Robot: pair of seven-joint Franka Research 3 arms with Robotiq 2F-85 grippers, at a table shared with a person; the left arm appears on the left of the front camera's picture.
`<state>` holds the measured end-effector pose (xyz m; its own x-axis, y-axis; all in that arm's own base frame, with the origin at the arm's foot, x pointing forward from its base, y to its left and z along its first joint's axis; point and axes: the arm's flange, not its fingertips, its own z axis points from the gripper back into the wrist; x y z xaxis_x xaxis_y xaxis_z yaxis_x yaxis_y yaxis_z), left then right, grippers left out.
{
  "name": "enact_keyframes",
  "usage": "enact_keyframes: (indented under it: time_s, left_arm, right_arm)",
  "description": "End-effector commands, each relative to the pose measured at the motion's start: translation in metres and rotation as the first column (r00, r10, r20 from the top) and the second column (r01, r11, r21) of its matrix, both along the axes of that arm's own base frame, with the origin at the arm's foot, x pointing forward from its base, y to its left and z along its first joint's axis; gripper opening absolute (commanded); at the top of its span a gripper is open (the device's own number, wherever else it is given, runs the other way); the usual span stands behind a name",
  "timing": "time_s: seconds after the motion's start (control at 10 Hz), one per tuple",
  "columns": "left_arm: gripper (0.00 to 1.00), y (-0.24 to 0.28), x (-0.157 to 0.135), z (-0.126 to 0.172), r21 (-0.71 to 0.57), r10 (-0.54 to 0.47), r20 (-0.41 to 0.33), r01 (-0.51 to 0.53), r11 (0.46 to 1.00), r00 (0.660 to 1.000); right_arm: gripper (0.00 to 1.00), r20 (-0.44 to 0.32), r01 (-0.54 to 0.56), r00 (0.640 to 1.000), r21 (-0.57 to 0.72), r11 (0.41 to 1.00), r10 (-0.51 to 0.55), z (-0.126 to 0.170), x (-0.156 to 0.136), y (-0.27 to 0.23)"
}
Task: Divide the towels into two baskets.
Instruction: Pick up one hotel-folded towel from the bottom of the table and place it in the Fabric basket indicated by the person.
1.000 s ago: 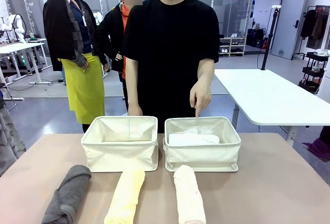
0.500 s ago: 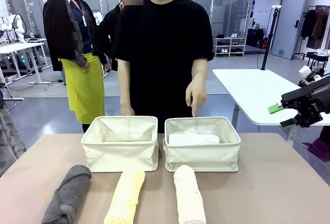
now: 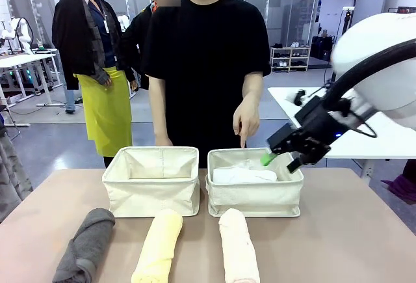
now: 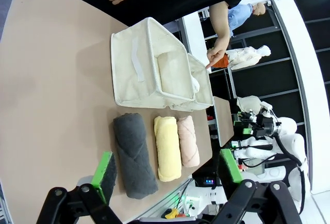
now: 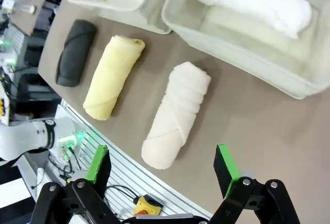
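While white terry towel roll (image 3: 244, 175) lay in right cream canvas basket (image 3: 253, 200), right gripper (image 3: 281, 159) hovered over its rim, jaws apart — left gripper (image 4: 167, 168) spread wide too; dark grey roll (image 3: 84, 245), pale yellow roll (image 3: 159, 247), pale peach roll (image 3: 238, 247) lay on brown table (image 3: 351, 231)

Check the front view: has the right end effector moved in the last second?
Yes. The right end effector has come leftward from beyond the table's right edge; in the front view it now overlaps the right basket's right rim.

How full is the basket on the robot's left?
Empty: bare lining inside the left basket; the white towel lies in the right basket.
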<state>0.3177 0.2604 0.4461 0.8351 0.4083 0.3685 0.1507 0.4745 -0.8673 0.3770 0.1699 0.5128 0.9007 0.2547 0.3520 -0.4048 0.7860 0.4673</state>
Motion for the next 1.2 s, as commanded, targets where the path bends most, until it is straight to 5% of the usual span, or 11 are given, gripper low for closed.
enact_keyframes:
  time_s: [0.0, 0.7, 0.8, 1.1]
  left_arm:
    - [1.0, 0.001, -0.001, 0.002, -0.011, -0.002, 0.016, 0.002, 1.0, 1.0]
    - [1.0, 0.001, -0.001, 0.002, -0.011, -0.002, 0.016, 0.002, 1.0, 1.0]
    - [1.0, 0.001, -0.001, 0.002, -0.011, -0.002, 0.016, 0.002, 1.0, 1.0]
    - [1.0, 0.001, -0.001, 0.002, -0.011, -0.002, 0.016, 0.002, 1.0, 1.0]
  right_arm:
    - [1.0, -0.015, 0.025, 1.0, 0.032, 0.999, -0.024, 0.003, 0.006, -0.026]
    - [1.0, -0.014, 0.041, 0.999, 0.047, 0.998, -0.04, 0.003, 0.011, -0.031]
    - [1.0, 0.008, 0.013, 1.0, -0.101, 0.995, -0.012, 0.003, 0.005, -0.002]
    - [1.0, -0.08, 0.06, 0.993, -0.262, 0.963, -0.083, -0.018, -0.012, 0.069]
